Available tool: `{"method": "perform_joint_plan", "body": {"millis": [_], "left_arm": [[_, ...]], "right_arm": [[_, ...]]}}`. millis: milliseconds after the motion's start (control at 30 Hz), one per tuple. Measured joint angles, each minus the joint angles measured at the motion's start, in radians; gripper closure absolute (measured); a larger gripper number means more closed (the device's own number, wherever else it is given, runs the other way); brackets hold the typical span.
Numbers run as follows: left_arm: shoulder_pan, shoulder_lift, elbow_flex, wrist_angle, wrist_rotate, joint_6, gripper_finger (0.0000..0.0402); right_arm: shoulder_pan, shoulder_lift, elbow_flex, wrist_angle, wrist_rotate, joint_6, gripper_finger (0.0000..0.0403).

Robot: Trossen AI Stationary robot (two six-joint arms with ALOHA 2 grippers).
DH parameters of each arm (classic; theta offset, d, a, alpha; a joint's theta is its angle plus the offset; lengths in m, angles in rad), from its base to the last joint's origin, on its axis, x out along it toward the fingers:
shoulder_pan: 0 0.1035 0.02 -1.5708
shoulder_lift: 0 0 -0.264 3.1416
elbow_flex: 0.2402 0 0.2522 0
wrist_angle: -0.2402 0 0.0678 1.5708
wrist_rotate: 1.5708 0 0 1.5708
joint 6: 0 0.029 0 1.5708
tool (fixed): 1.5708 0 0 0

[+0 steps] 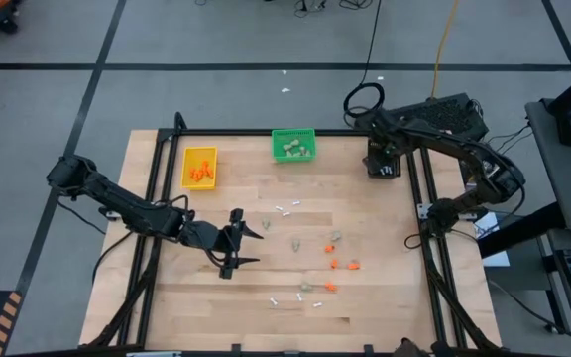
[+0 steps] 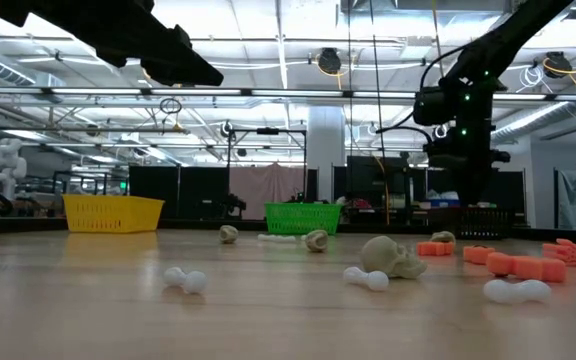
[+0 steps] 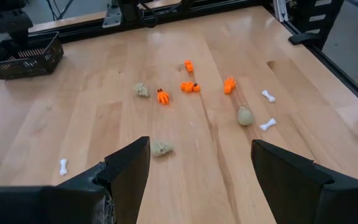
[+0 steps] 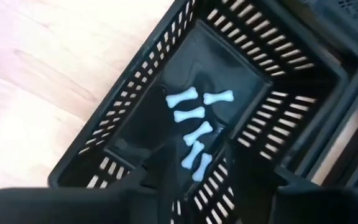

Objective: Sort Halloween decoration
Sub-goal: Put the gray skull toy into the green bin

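Note:
The Halloween decoration lies loose on the wooden table: orange bits, beige-grey lumps and thin white sticks. My left gripper hovers open at the table's left, pointing toward these pieces. My right gripper hangs open over the black bin at the far right, pointing down. Several white sticks lie on that bin's floor. The yellow bin holds orange bits; the green bin holds beige lumps.
The three bins stand along the table's far side, inside a black metal frame that borders the wood. The loose pieces lie scattered in the table's middle and near right, between the two arms. Bare wood lies at the near left.

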Motion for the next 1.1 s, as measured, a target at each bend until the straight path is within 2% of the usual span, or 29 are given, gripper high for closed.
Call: {"method": "perform_joint_plan", "body": {"millis": [100,267,400,533,667,867,1000,1100], "left_arm": [[0.0,0.0,0.0,0.0,0.0,-0.022,0.0124],[0.0,0.0,0.0,0.004,0.0,-0.023,0.0123],[0.0,0.0,0.0,0.034,0.0,-0.023,0.0123],[0.0,0.0,0.0,0.076,0.0,-0.023,0.0123],[-0.002,0.001,0.0,0.09,0.0,-0.023,0.0123],[-0.016,0.049,0.0,0.115,-0.027,-0.022,0.0123],[-0.015,0.093,0.0,0.114,-0.038,-0.022,0.0123],[-0.016,0.114,-0.001,0.111,-0.039,-0.022,0.0123]], "right_arm": [[0.02,-0.068,0.0,-0.015,0.0,0.017,0.0268],[0.103,-0.265,0.0,-0.024,0.0,0.076,0.0264],[0.23,-0.415,0.0,-0.021,-0.032,0.158,0.0265],[0.397,-0.502,0.0,-0.008,-0.047,0.245,0.0265],[0.582,-0.517,0.0,-0.006,0.008,0.314,0.0265],[0.832,-0.469,0.0,0.035,0.113,0.356,0.0266],[0.962,-0.417,0.0,0.047,0.19,0.382,0.0266],[1.039,-0.359,0.0,0.049,0.193,0.39,0.0266]]}}
